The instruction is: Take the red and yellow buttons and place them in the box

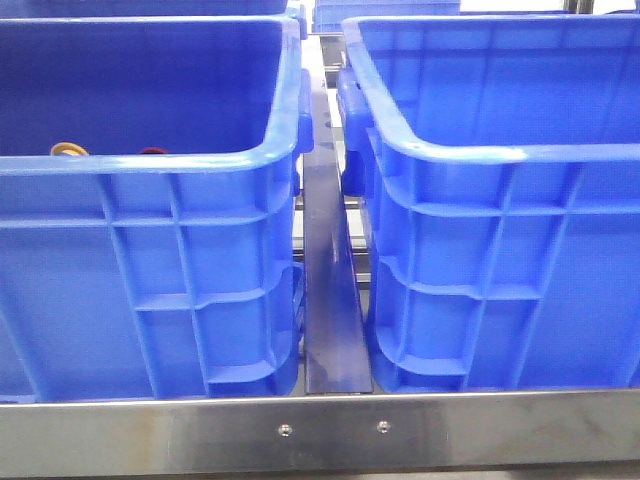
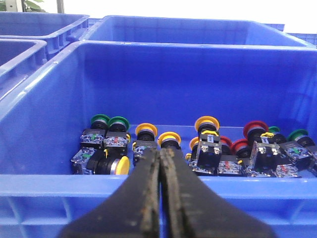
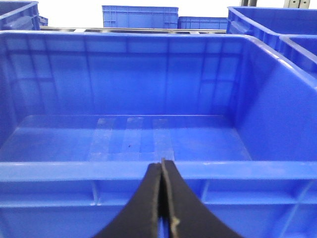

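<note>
In the left wrist view a blue crate (image 2: pixel 44 181) holds a row of push buttons: yellow-capped ones (image 2: pixel 207 123), red-capped ones (image 2: pixel 255 130) and green-capped ones (image 2: pixel 100 119). My left gripper (image 2: pixel 161 152) is shut and empty, in front of this crate's near rim. In the front view only a yellow cap (image 1: pixel 69 149) and a red cap (image 1: pixel 152 152) peek over the left crate's rim (image 1: pixel 150 165). My right gripper (image 3: pixel 162 163) is shut and empty before the near rim of an empty blue box (image 3: pixel 59 171). Neither gripper shows in the front view.
The right blue crate (image 1: pixel 500 155) stands beside the left one, with a dark metal divider (image 1: pixel 335 300) between them. A steel rail (image 1: pixel 320 430) runs along the front. More blue crates (image 3: pixel 139 16) stand behind.
</note>
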Tool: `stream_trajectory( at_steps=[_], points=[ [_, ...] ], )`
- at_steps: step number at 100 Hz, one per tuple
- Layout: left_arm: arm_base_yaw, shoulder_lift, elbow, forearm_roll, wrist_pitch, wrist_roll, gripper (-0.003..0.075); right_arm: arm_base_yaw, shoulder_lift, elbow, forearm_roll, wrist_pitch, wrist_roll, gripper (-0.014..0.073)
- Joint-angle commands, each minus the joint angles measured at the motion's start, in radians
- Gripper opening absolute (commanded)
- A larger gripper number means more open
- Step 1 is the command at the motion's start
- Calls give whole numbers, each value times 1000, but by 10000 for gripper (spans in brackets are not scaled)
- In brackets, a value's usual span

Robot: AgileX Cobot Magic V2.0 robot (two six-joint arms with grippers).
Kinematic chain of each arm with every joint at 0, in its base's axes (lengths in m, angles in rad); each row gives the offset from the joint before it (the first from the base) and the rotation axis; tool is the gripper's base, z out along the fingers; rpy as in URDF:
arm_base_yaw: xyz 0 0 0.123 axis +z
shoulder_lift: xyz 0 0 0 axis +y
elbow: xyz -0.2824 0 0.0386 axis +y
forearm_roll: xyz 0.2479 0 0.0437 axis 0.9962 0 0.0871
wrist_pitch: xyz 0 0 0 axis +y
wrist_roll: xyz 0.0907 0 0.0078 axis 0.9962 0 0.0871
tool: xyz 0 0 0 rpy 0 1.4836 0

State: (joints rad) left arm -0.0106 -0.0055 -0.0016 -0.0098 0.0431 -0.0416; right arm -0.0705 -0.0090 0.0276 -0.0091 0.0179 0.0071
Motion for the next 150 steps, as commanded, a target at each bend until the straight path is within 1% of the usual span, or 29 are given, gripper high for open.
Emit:
stream_trajectory(
  at_steps=[1,17,34,45,60,74,93,108,112,117,120,122,127,129,130,134,139,144,150],
  points=[
    [-4,-30,20,-9,-85,-9,-20,-6,-22,5,-9,-77,-1,-69],
    [-4,-30,4,-9,-85,-9,-20,-6,-22,5,-9,-77,-1,-69],
    [-4,-30,-69,-9,-54,-9,-20,-6,-22,5,-9,-77,-1,-69],
    [-4,-25,-139,-9,37,-9,-20,-6,-22,5,-9,-77,-1,-69],
    [-4,33,-250,-9,165,-9,-20,-6,-22,5,-9,-77,-1,-69],
    [-4,136,-349,-9,238,-9,-20,-6,-22,5,-9,-77,-1,-69],
    [-4,338,-489,-9,334,-9,-20,-6,-22,5,-9,-77,-1,-69],
    [-4,521,-583,-9,347,-9,-6,-6,-22,5,-9,-77,-1,-69],
    [-4,571,-609,-9,354,-9,27,-6,-22,5,-9,-77,-1,-69],
    [-4,630,-641,-11,368,-9,93,-6,-22,5,-9,-77,-1,-69],
    [-4,662,-665,-13,377,-9,159,-6,-22,5,-9,-77,-1,-69],
    [-4,686,-674,-17,381,-9,188,-6,-22,5,-9,-77,-1,-69],
    [-4,738,-711,-20,387,-9,318,-6,-22,5,-9,-77,-1,-69],
    [-6,760,-720,-20,387,-9,351,-6,-22,5,-9,-77,-1,-69],
    [-6,767,-729,-20,387,-9,384,-6,-22,5,-9,-77,-1,-69],
    [-8,808,-756,-22,390,-9,475,-6,-22,5,-9,-77,-1,-69],
    [-12,852,-790,-27,396,-9,554,-6,-22,5,-9,-77,-1,-69],
    [-25,899,-826,-32,414,-9,587,-6,-22,5,-9,-77,-1,-69],
    [-45,962,-871,-32,449,-9,587,-6,-22,5,-9,-77,-1,-69]
  ],
)
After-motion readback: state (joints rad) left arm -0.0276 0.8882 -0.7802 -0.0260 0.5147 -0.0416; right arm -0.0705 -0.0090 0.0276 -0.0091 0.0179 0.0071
